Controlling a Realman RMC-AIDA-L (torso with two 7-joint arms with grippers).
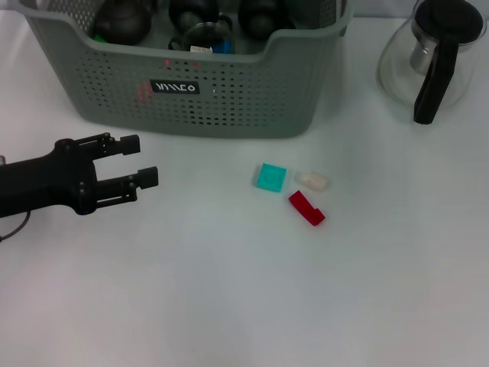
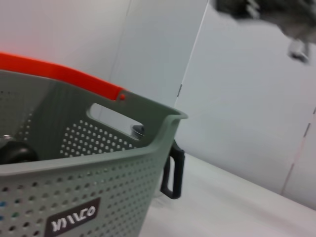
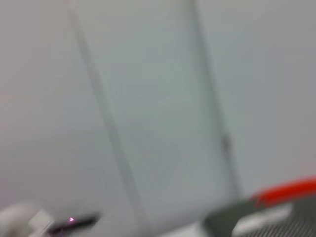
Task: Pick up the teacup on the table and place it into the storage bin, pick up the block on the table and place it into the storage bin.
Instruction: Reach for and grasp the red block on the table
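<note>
Low over the white table (image 1: 229, 306), on the robot's left side, the left gripper (image 1: 145, 160) hangs with its two black fingers (image 1: 126, 143) spread apart and nothing between them, pointing toward the middle of the work surface. Just beyond it, at the far edge, stands the storage bin (image 1: 229, 99), the grey-green perforated basket with a black label (image 1: 175, 87) on its front wall; dark round vessels (image 1: 122, 23) sit inside (which of them is a teacup cannot be made out). The left wrist view shows the same bin (image 2: 98, 177) close up, with the carafe's black handle (image 2: 174, 170) past its corner.

Toward the robot's right of the gripper, well apart from it, three small blocks lie near one another: a teal block (image 1: 270, 177), a pale whitish block (image 1: 312, 180) just beside it, and a red block (image 1: 306, 207) nearer the robot. A glass carafe (image 1: 432, 53) stands at the far right corner. The right gripper shows blurred at the top right of the left wrist view.
</note>
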